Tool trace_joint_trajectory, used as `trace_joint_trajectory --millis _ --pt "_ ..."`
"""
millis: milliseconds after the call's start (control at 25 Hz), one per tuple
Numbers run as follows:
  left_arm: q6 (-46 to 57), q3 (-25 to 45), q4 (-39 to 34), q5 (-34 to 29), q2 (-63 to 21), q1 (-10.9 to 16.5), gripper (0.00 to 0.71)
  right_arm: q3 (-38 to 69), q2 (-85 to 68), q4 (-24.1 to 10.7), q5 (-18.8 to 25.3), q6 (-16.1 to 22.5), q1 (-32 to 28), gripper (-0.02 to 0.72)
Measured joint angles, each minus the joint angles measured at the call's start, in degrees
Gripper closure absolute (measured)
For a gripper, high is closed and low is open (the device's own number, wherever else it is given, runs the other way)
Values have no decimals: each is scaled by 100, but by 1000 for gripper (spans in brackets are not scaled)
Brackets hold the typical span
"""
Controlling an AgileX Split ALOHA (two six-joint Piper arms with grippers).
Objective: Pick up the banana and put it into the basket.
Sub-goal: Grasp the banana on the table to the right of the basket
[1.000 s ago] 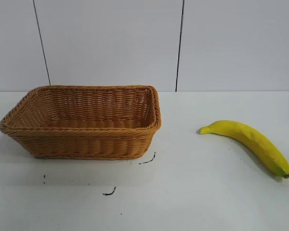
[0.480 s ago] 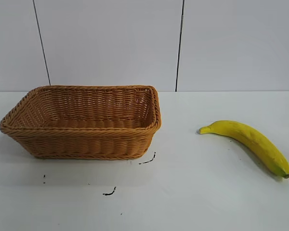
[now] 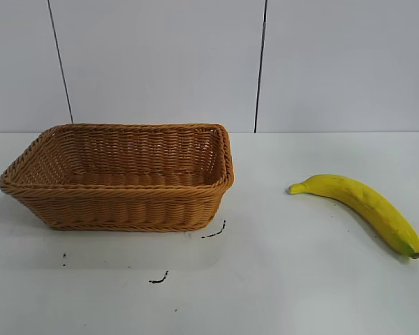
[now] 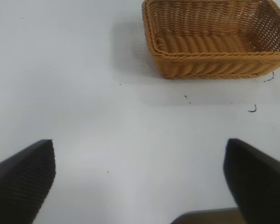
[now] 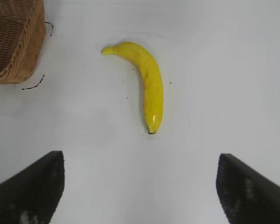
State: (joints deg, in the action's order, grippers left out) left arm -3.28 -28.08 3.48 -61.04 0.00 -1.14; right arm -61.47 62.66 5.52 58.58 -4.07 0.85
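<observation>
1. Lying flat on the white table, well apart from the wicker basket and to its right in the exterior view: banana, curved, stem end pointing toward the basket, dark-tipped end pointing away.
2. Sitting empty and upright on the left half of the table: basket, open mouth facing up, a few black marks on the surface just beside its near corner.
3. Hovering above the table with fingers spread wide and nothing between them: right gripper, banana ahead of it in its wrist view, not touched.
4. Hanging likewise released and empty: left gripper, basket ahead of it, banana absent from its wrist view.
5. Judging the step in hand as the reach, hence assigning it to the right arm, being the nearer one.
6. Advising: bringing the spread fingers down across the banana's thick middle, straddling the short width rather than the length, since gripping near either tapered end is likely letting it swing or slip.
7. Advising: closing gently on smooth rounded skin; keeping fingertips just off the table while descending.
8. Advising: lifting well above the braided rim before carrying across, then aligning the banana's length with the basket's long side.
</observation>
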Motion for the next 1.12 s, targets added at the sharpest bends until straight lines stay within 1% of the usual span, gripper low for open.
trace_joint_trajectory --millis 120,440,480,640,840,1000,1120 --pt "0 0 0 0 0 0 15 -727 985 0 146 -122 0 71" --pt "0 0 0 0 0 0 15 -2489 3273 0 992 -449 0 71" --pt "0 0 0 0 0 0 15 -2683 3511 0 1033 -509 0 71" --pt "0 0 0 0 0 0 15 -3235 4192 34 1062 -851 0 71" --pt "0 0 0 0 0 0 15 -3333 4493 76 1089 -1493 0 71" --pt "0 0 0 0 0 0 15 -3333 4512 70 1089 -1651 21 71" --pt "0 0 0 0 0 0 15 -3351 4512 37 1084 -1801 163 71"
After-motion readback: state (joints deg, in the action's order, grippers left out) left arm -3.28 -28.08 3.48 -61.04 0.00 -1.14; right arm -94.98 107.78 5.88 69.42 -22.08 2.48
